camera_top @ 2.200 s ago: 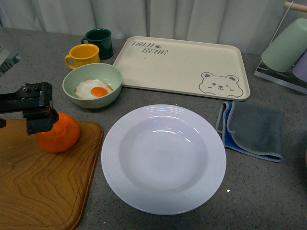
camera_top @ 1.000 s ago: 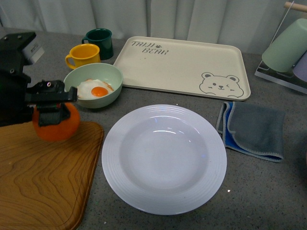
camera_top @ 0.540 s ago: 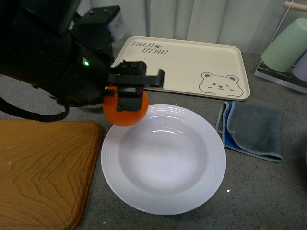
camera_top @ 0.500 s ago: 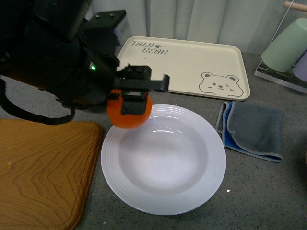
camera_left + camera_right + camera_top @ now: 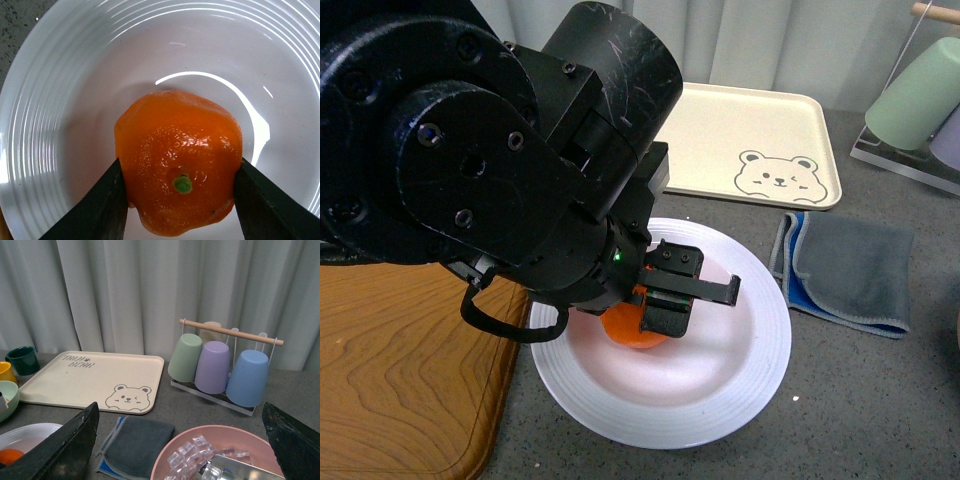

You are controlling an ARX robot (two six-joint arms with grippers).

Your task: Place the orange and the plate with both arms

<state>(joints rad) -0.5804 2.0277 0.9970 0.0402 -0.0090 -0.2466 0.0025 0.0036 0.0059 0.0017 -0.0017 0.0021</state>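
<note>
Left gripper [image 5: 665, 303] clamps the orange [image 5: 177, 160] over the plate's [image 5: 755, 365] well, its arm hiding the plate's far-left rim. Right gripper [image 5: 182, 450] gapes wide. Bear tray [image 5: 760, 140] lies behind the plate, cloth [image 5: 850, 265] to its right and wooden board [image 5: 400, 380] to its left, on a grey counter [image 5: 880, 410] before curtains [image 5: 125, 290].

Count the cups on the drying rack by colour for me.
Green cup: 1
Purple cup: 1
Blue cup: 1
Cream cup, mostly hidden behind the others: 1
Total: 4
</note>
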